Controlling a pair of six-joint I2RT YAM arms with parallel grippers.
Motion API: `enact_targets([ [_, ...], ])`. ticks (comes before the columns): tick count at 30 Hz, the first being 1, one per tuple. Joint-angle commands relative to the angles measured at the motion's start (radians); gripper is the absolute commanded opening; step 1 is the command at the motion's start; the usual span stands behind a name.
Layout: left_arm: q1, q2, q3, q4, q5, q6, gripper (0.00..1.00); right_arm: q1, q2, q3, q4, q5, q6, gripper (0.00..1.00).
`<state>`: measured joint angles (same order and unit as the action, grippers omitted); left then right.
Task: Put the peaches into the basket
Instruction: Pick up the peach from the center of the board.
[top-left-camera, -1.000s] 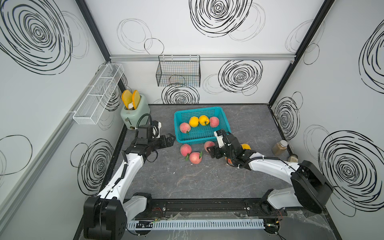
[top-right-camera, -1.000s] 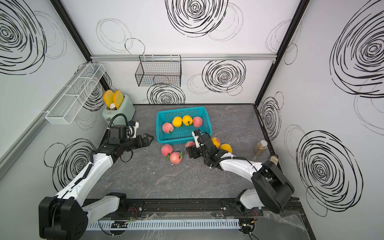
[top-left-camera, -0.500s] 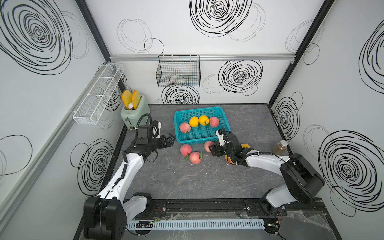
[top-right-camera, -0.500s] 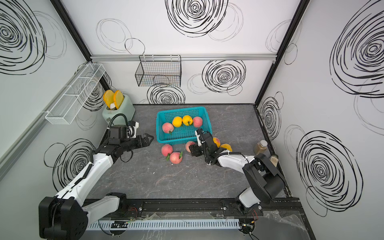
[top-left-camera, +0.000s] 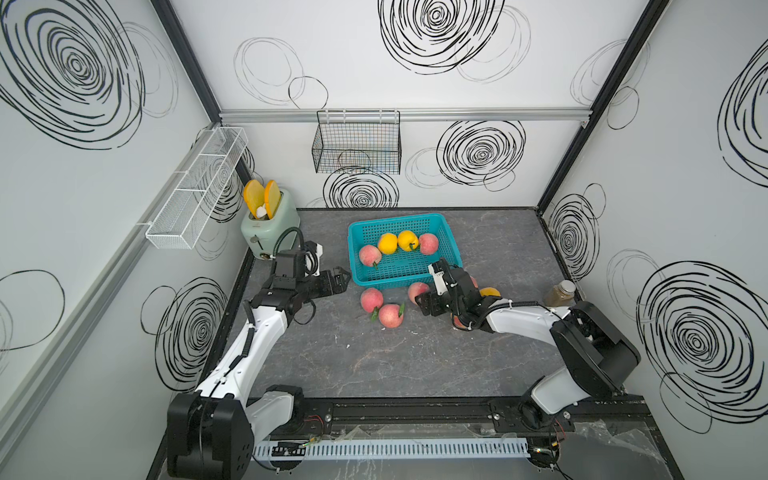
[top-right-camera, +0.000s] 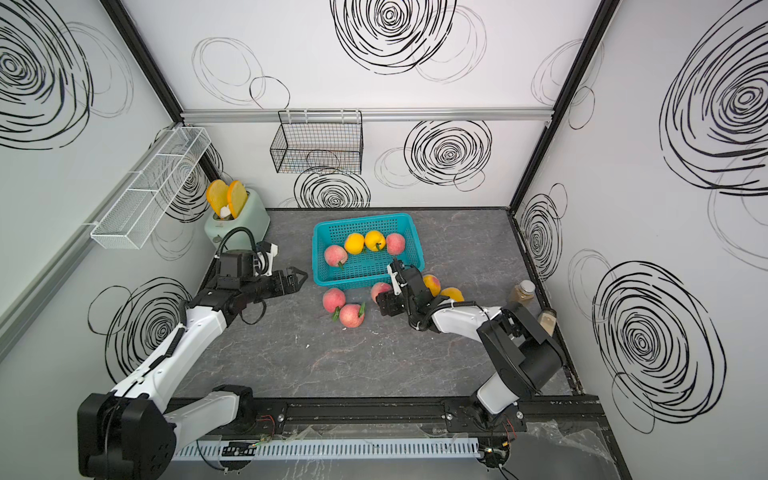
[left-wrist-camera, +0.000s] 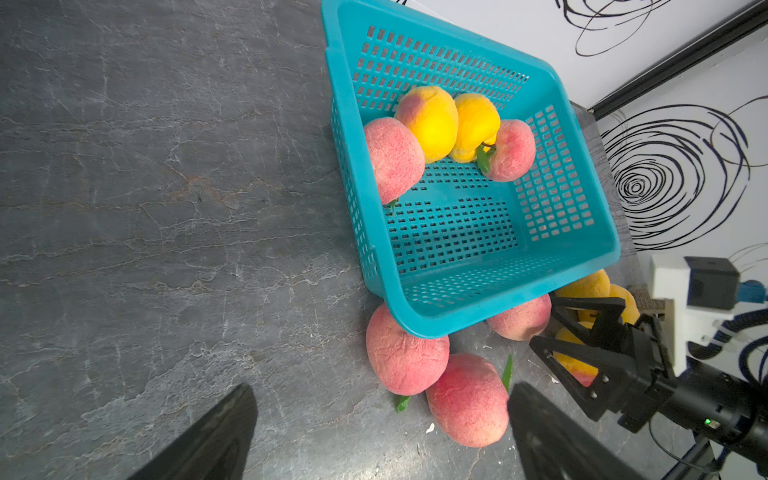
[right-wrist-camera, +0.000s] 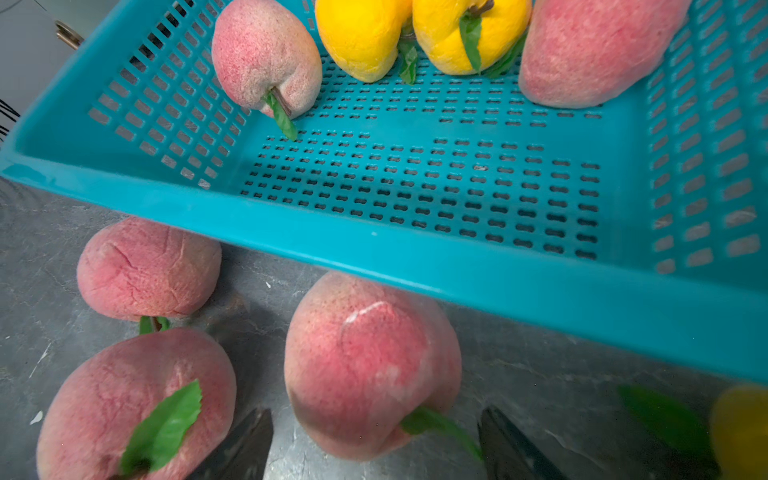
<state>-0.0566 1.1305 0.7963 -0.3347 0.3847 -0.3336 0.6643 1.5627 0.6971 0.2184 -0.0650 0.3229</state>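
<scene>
Overall, the basket (top-left-camera: 354, 249) stood upright on the table (top-left-camera: 332, 374), near the middle of the back edge. Four of the peaches lay inside it in a row along its back wall: a left pink peach (top-left-camera: 369, 255), a first yellow peach (top-left-camera: 387, 243), a second yellow peach (top-left-camera: 408, 240) and a right pink peach (top-left-camera: 429, 243). The front half of the basket floor was bare.

The other six peaches lay on the table, just in front of the basket's front wall. Two pink ones, the outer pink peach (top-left-camera: 371, 300) and the front pink peach (top-left-camera: 390, 316), touched each other below the basket's front left part. The target pink peach (top-left-camera: 417, 291) lay against the front wall near its middle. Three yellow table peaches (top-right-camera: 431, 284) sat near the basket's front right corner, partly hidden by the right arm.

The right gripper (top-left-camera: 424, 305) was low over the table with its jaws apart. The target pink peach (right-wrist-camera: 370, 365) lay at the mouth of the jaws. In the right wrist view neither of the fingers (right-wrist-camera: 245, 440) visibly pressed on it.

The left gripper (top-left-camera: 343, 279) was beside the basket's front left corner, on the side of the table's left edge. Its jaws were spread wide and held nothing.

A toaster (top-left-camera: 266, 237) stood in the back left corner.
</scene>
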Motion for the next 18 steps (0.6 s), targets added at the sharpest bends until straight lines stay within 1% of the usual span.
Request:
enact_targets([
  [1, 0.012, 0.0, 0.0, 0.035, 0.005, -0.002, 0.98, 0.002, 0.022, 0.03, 0.02, -0.019, 0.004, 0.82],
  [18, 0.012, -0.001, -0.002, 0.037, 0.009, -0.005, 0.98, 0.006, 0.069, 0.07, 0.02, -0.035, -0.004, 0.82],
])
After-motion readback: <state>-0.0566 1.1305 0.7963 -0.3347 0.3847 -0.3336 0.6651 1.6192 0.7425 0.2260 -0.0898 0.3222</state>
